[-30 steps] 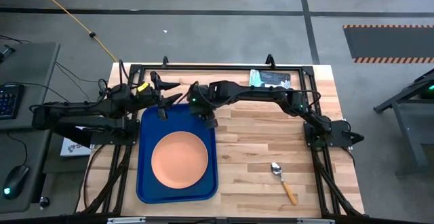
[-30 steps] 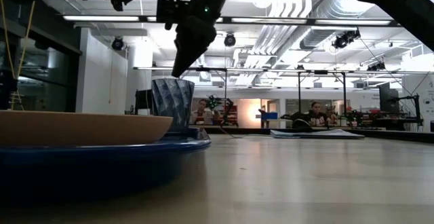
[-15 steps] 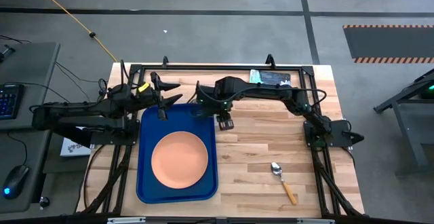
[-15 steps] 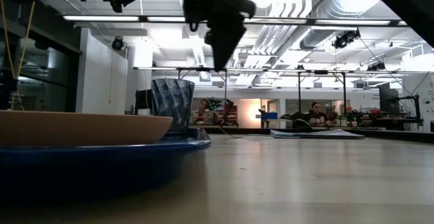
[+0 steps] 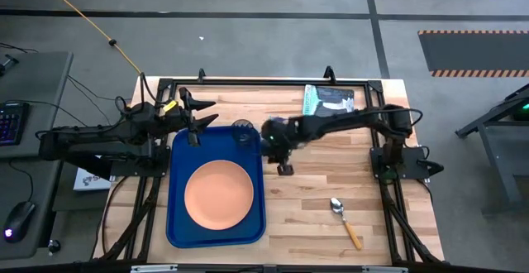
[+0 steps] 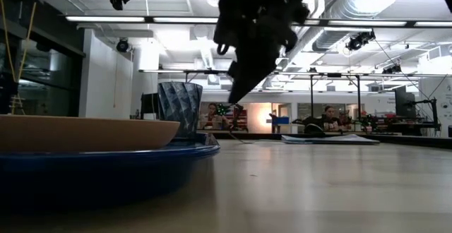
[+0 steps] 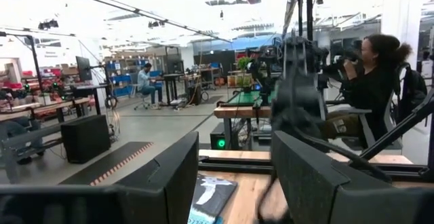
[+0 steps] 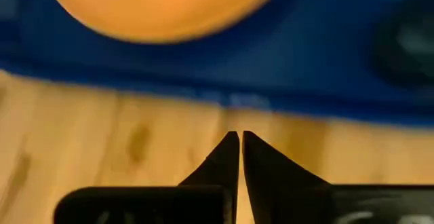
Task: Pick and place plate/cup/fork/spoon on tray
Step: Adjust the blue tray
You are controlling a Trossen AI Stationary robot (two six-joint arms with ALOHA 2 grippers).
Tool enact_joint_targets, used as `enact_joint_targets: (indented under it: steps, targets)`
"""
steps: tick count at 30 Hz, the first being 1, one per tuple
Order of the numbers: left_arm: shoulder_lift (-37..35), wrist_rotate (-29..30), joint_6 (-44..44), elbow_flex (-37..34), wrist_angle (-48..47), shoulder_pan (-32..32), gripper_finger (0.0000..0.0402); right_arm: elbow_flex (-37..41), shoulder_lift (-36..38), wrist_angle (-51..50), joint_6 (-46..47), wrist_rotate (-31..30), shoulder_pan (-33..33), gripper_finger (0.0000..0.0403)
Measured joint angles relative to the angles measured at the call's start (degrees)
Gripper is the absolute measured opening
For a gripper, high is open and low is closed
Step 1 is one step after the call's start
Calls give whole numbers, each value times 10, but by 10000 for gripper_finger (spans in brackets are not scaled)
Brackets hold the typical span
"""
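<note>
Two dark, nearly black jointed arms are seen from above, each built of slim tubular links joined by bulkier rounded housings. A yellow tag or marking is carried on the left arm a little behind its jaws, and black cables are looped along both arms. A small green light is shown on the right arm just behind its jaws. The right gripper (image 8: 240, 157) is formed by two flat black wedge-shaped fingers tapering to sharp tips, mounted on a black block. The left gripper (image 7: 234, 183) is made of two broad, matte black angular plates.
</note>
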State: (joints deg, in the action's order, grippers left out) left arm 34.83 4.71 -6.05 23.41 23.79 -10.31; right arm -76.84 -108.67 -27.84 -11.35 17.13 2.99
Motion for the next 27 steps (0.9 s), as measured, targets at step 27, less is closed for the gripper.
enact_joint_targets:
  steps: [27]
  targets:
    - [0, 0, 0, 0, 4, 0, 179, -11, -84, 226, 34, 82, -213, 0]
